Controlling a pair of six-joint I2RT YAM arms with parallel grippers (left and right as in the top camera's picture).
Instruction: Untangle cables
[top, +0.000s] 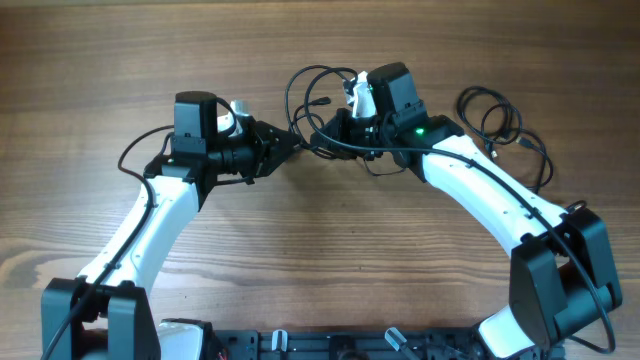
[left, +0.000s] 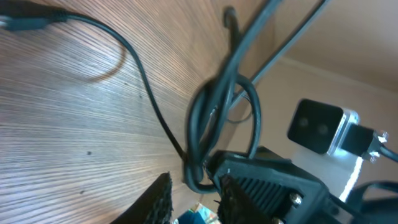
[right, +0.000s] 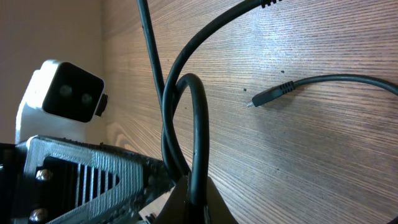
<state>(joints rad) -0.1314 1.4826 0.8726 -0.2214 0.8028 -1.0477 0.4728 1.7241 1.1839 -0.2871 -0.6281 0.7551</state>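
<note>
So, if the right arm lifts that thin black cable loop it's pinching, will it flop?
Probably floppy: the thin black cable loop bends in easy curves above the right gripper, so expect sagging. Likely light, being so thin. It twists around other strands by the left gripper, so it may snag.

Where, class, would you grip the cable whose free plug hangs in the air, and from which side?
Probably just behind the plug, coming down from above with the fingers straddling the cable: it hangs in the air there, with nothing crossing it.
</note>
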